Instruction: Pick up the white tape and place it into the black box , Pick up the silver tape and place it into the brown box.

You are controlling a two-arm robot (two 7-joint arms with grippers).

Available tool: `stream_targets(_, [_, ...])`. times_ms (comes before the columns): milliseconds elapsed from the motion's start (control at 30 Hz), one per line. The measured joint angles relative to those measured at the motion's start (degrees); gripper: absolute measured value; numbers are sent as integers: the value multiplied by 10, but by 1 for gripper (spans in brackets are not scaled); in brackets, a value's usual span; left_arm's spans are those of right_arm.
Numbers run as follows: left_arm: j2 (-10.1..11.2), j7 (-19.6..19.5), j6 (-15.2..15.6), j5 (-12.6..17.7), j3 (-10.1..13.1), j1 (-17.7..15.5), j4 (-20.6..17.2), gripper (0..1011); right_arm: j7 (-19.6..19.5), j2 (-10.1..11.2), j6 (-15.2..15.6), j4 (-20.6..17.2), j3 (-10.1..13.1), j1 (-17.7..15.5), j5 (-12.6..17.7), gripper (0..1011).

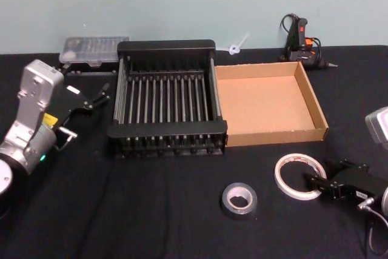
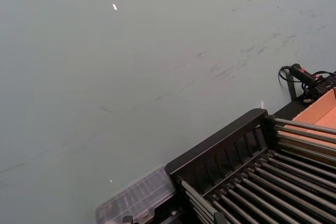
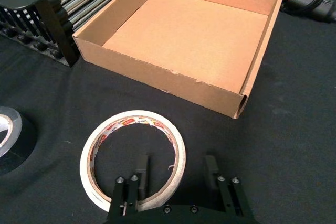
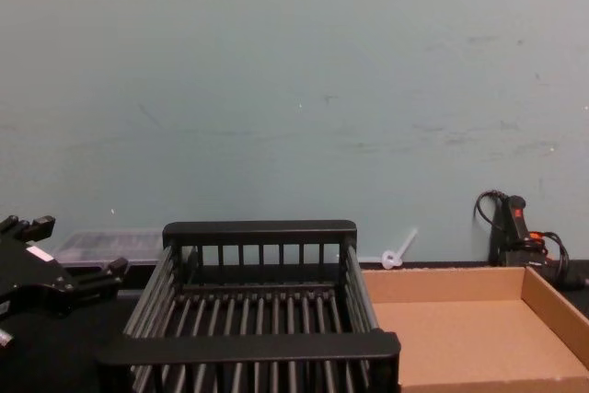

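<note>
The white tape [image 1: 298,176] lies flat on the black cloth at the front right, red print on its inner ring [image 3: 131,158]. My right gripper [image 1: 316,184] is open at its right side. In the right wrist view one finger [image 3: 142,167] is over the ring's hole and the other [image 3: 211,167] is outside, so the rim lies between them. The silver tape [image 1: 239,200] lies flat to the left of the white one. Behind them the black box [image 1: 167,129] and the brown box [image 1: 276,135] stand side by side, both empty. My left gripper [image 1: 97,96] hangs open left of the black box.
A clear plastic case [image 1: 94,50] lies behind the black box's left corner. A black and orange glue gun [image 1: 301,40] stands by the wall behind the brown box, with a small white plastic piece [image 1: 236,47] to its left. Black cloth covers the table.
</note>
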Motion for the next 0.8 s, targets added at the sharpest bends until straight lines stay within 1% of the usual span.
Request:
stream_targets(33, [0, 0, 0, 0, 0, 0, 0, 1001, 0, 0, 0, 0, 0, 0, 0, 650])
stream_targets(67, [0, 0, 0, 0, 0, 0, 0, 1001, 0, 0, 0, 0, 0, 0, 0, 627])
stream_targets(100, [0, 0, 0, 0, 0, 0, 0, 1001, 0, 0, 0, 0, 0, 0, 0, 569])
stream_targets(133, [0, 0, 0, 0, 0, 0, 0, 1001, 0, 0, 0, 0, 0, 0, 0, 569])
stream_targets(300, [0, 0, 0, 0, 0, 0, 0, 1001, 0, 0, 0, 0, 0, 0, 0, 404])
stream_targets(333, [0, 0, 0, 0, 0, 0, 0, 1001, 0, 0, 0, 0, 0, 0, 0, 386])
stream_targets(367, [0, 0, 0, 0, 0, 0, 0, 1001, 0, 0, 0, 0, 0, 0, 0, 330])
stream_targets(467, [0, 0, 0, 0, 0, 0, 0, 1001, 0, 0, 0, 0, 0, 0, 0, 227])
stream_targets(667, [0, 0, 0, 0, 0, 0, 0, 1001, 0, 0, 0, 0, 0, 0, 0, 113])
stream_targets(800, [0, 0, 0, 0, 0, 0, 0, 1001, 0, 0, 0, 0, 0, 0, 0, 95])
